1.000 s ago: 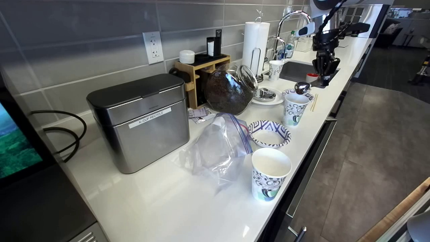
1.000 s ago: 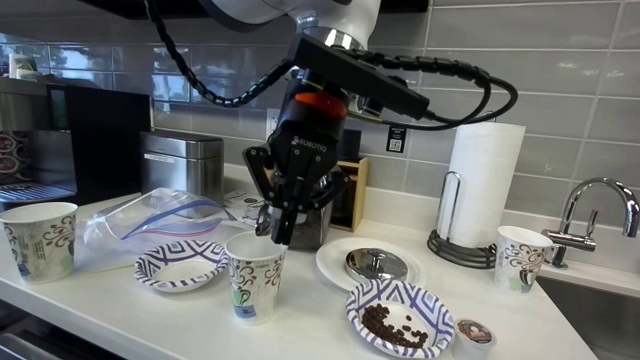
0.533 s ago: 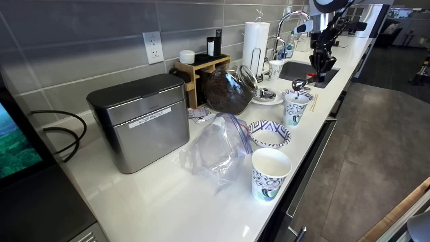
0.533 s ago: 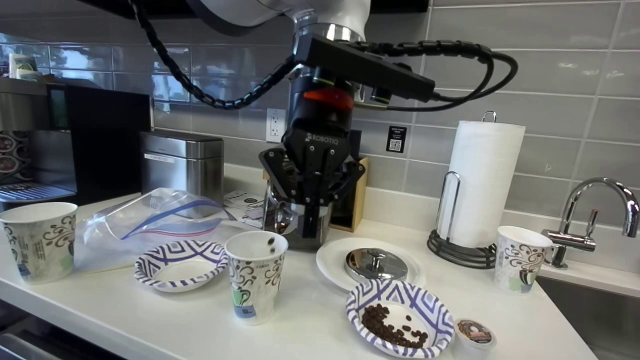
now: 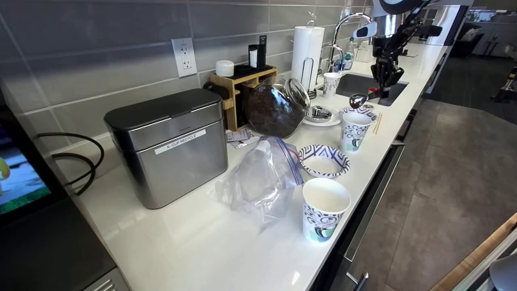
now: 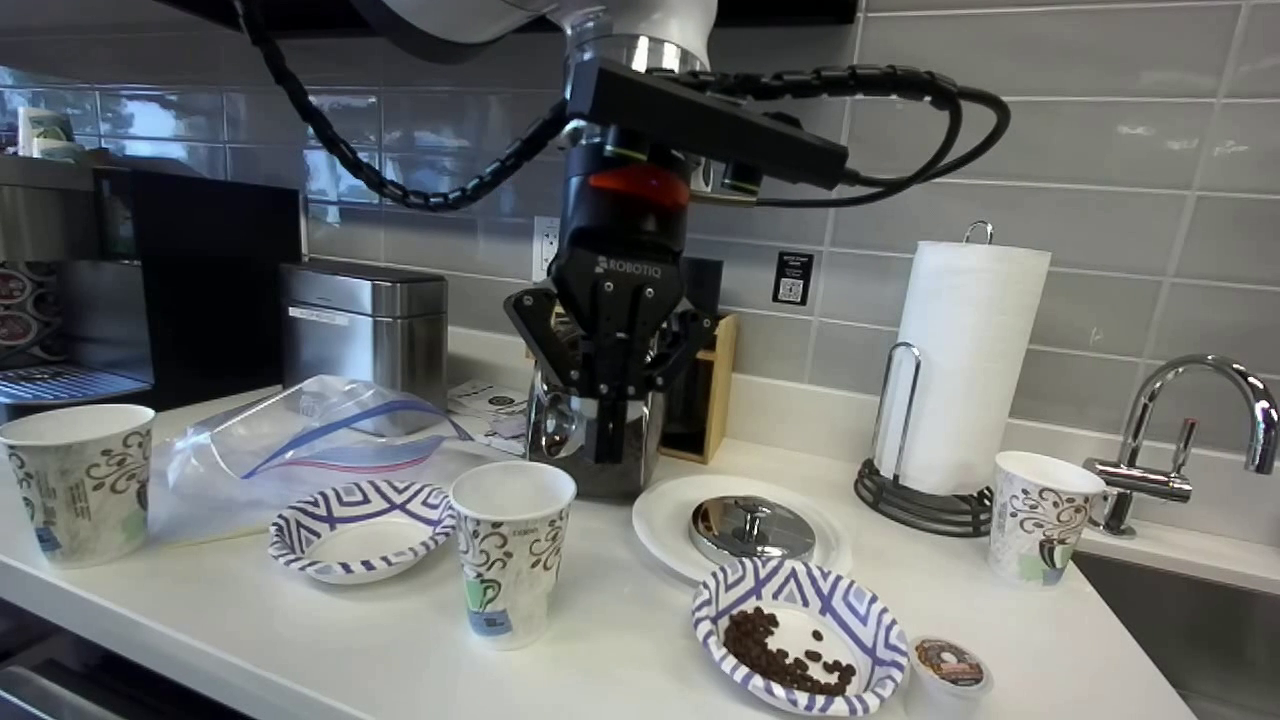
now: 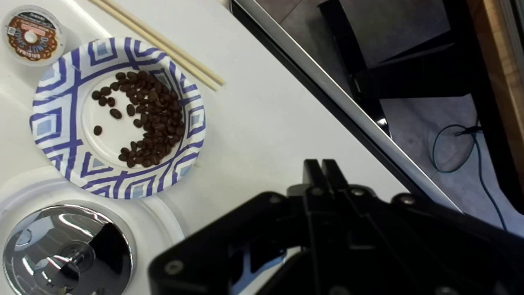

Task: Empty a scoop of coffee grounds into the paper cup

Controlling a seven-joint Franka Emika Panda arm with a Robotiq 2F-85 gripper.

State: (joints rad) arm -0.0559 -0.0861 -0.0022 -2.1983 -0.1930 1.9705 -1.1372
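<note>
Scoop (image 5: pixel 358 100) is with me, pinched between my fingers (image 7: pixel 313 177). Near them, and lower, the cup (image 6: pixel 512 570) stands upright; what lies at its bottom is hidden from me. Inside a bowl (image 7: pixel 53 127) there are brown beans (image 7: pixel 159 123), gathered mostly at one side, and the jar (image 5: pixel 289 91) holds dark contents (image 5: pixel 270 113).

The white arm (image 6: pixel 650 20) has black ribbed cables (image 6: pixel 850 80) and black fingers (image 7: pixel 313 176)
</note>
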